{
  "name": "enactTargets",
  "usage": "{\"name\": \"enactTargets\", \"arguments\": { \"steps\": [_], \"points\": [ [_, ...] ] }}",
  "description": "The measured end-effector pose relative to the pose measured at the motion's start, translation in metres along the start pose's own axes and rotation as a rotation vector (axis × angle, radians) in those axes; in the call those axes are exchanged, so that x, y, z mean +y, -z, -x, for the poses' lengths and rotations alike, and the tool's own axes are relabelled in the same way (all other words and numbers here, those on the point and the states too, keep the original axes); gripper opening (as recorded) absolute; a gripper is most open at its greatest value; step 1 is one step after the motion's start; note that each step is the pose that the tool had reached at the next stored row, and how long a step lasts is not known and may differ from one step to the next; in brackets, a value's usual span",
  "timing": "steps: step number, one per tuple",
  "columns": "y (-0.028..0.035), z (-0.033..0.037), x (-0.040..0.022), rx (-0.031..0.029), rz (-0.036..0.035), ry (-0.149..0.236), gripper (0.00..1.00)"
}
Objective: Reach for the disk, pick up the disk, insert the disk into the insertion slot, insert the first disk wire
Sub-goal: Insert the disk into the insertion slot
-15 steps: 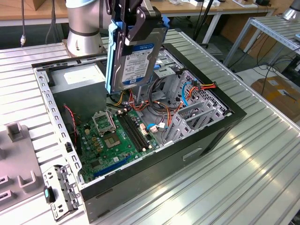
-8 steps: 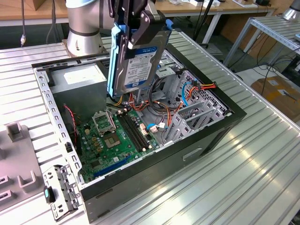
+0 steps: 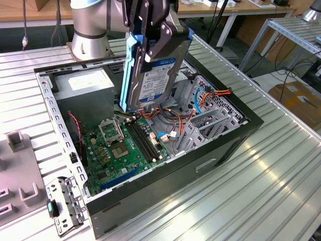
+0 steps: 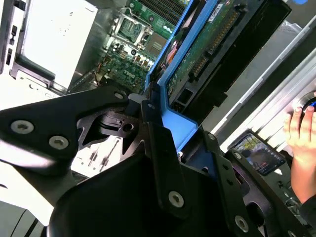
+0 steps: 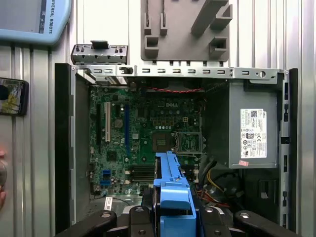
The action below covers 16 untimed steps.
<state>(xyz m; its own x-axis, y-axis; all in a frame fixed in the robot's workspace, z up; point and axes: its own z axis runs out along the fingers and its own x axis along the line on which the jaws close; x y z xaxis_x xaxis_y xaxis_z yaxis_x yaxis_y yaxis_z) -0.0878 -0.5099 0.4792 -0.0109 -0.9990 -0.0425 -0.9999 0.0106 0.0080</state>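
We note clear room above the motherboard (image 3: pixel 120 150), where the disk (image 3: pixel 160 80) hangs. At the exterior view's right, loose wires (image 3: pixel 173 116) crowd the insertion slot (image 3: pixel 213 118); the power supply (image 3: pixel 85 85) walls that view's far left.

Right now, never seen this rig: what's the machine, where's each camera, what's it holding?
It is one robot arm standing on a ribbed metal table. The exterior view comes from a camera off the arm; both wrist views ride on the arm, looking past its pincer. On the table lies an open computer case, its green circuit board and grey power supply showing. The pincer is shut on a hard drive in a blue frame, held on edge above the case, not yet in the grey drive cage.
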Motion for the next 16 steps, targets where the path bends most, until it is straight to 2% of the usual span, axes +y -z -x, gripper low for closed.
{"name": "enactTargets", "arguments": {
  "steps": [2,4,9,11,12,16],
  "points": [
    [0.0003,-0.0059,-0.0001,0.0001,0.0001,0.000,0.37],
    [0.0004,-0.0083,-0.0004,0.0001,0.0000,0.000,0.37],
    [0.0004,-0.0098,-0.0045,0.0000,0.0000,0.000,0.37],
    [0.0005,-0.0098,-0.0086,0.0000,0.0000,0.000,0.37],
    [0.0005,-0.0097,-0.0147,0.0000,0.0000,0.000,0.37],
    [0.0006,-0.0096,-0.0268,0.0000,0.0000,0.000,0.37]
  ]
}}
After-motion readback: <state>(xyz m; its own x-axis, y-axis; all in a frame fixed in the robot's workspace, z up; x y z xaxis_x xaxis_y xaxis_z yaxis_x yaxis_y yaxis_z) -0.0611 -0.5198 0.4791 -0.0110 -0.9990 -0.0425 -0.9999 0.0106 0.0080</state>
